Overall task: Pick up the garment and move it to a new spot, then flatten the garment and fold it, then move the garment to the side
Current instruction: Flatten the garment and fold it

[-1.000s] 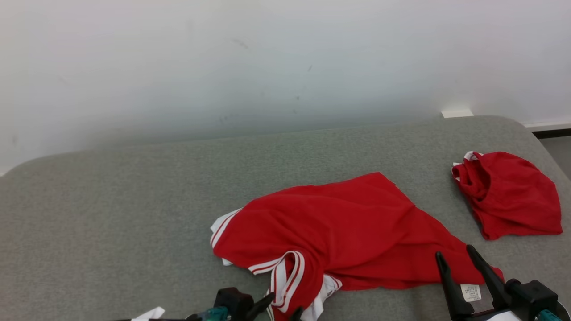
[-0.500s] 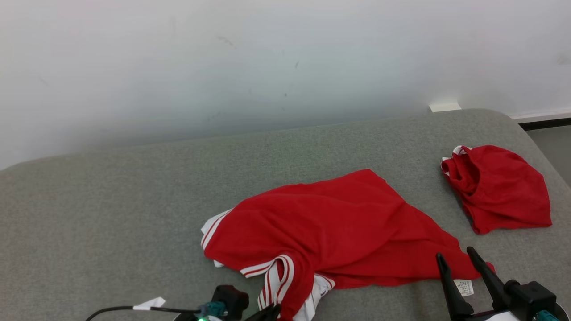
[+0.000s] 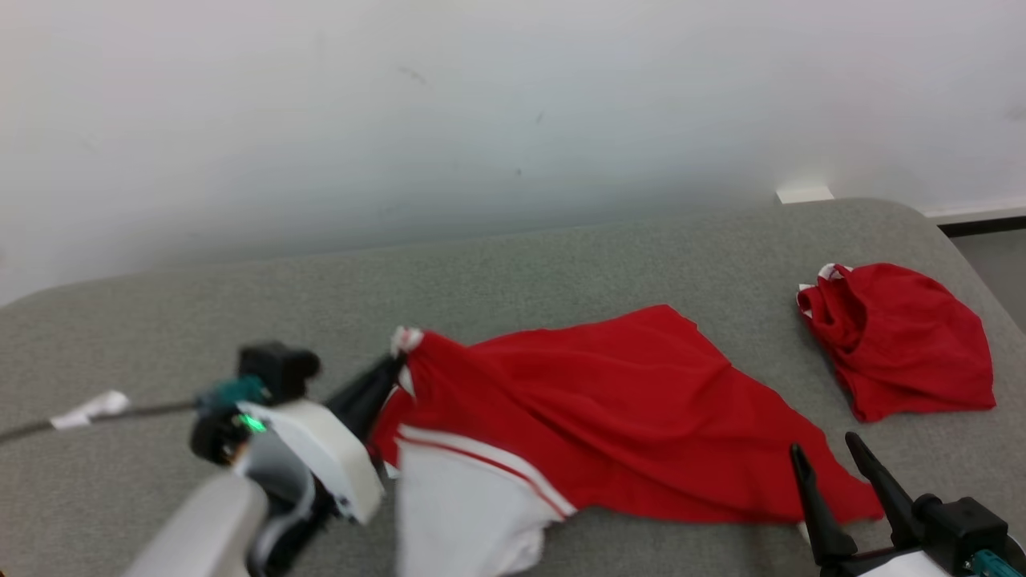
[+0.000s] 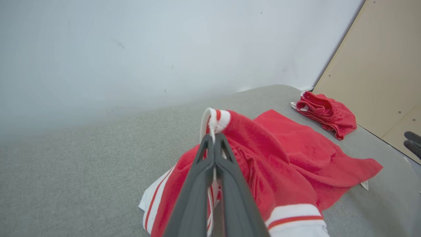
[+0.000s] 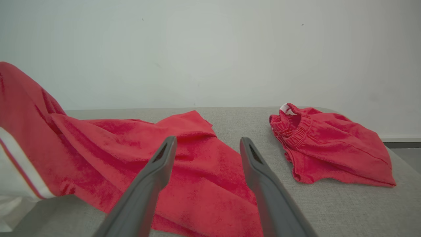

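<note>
On the table (image 3: 561, 256), the left gripper (image 4: 213, 137) is pinching the red garment (image 3: 625, 401) by its striped trim, jaws closed, holding that end raised; the right gripper (image 3: 822, 445) is hovering, jaws open, near the hem. Lifting slowly should avoid snags.

Setting: you are in what reads as a bare test room rather than a lived-in home. Evidence:
- plain white wall (image 3: 513, 120), lightly scuffed
- grey fabric-covered platform (image 3: 561, 264) with rounded corners, set against that wall
- beige board panel (image 4: 378, 65) with exposed screw heads at its far end
- a red garment (image 3: 625, 401) and a second red piece (image 3: 906, 344) laid out as samples
</note>
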Available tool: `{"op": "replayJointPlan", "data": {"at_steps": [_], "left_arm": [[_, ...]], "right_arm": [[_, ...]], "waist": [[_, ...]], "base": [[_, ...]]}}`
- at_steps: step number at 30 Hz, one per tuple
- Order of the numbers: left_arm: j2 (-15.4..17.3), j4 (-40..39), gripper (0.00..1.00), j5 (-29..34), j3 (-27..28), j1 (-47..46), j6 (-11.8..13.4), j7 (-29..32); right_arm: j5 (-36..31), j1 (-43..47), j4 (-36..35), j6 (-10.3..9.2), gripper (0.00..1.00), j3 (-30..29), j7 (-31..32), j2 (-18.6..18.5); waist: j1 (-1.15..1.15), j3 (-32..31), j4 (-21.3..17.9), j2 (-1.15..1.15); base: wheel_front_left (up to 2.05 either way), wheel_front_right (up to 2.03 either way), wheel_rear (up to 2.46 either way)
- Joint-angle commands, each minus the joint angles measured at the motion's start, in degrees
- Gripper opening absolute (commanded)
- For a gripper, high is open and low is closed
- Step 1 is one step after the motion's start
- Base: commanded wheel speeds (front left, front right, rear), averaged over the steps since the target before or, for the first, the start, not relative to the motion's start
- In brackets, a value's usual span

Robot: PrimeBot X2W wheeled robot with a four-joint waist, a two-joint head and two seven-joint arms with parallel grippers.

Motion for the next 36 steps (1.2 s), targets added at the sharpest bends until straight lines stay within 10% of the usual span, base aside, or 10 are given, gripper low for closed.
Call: {"op": "replayJointPlan", "data": {"at_steps": [1, 13, 16, 17, 36], "left_arm": [[1.7, 1.0, 0.0, -1.4, 1.1, -2.9, -0.1, 1.4], [8.5, 20.7, 0.0, -12.2, 2.2, -17.6, -0.1, 8.5], [8.8, 24.9, 0.47, -13.8, 0.4, -18.9, -0.1, 7.0], [8.6, 25.9, 0.99, -14.3, -0.1, -19.4, -0.1, 6.2], [14.7, 20.0, 1.0, -15.5, -12.7, -11.4, 0.3, -14.0]], "right_arm": [[-0.4, -1.0, -0.2, -0.14, 1.0, 0.0, -0.3, -0.4], [1.0, -4.7, 1.8, -0.14, 1.0, 0.9, -1.2, 0.9], [1.1, -5.4, 2.2, -0.14, 1.0, 1.1, -1.5, 1.1], [1.2, -5.6, 2.5, -0.14, 1.0, 1.2, -1.6, 1.2], [-0.2, -0.6, 2.2, -0.14, 1.0, -1.4, -1.7, 1.1]], "waist": [[0.0, 0.9, -1.0, 0.0], [0.0, 7.7, -7.5, 0.0], [0.0, 8.5, -8.0, 0.0], [0.0, 8.6, -8.1, 0.0], [0.0, -0.1, -0.9, 0.0]], "base": [[0.0, 0.0, 0.0], [0.0, 0.0, 0.0], [0.0, 0.0, 0.0], [0.0, 0.0, 0.0], [0.0, 0.0, 0.0]]}}
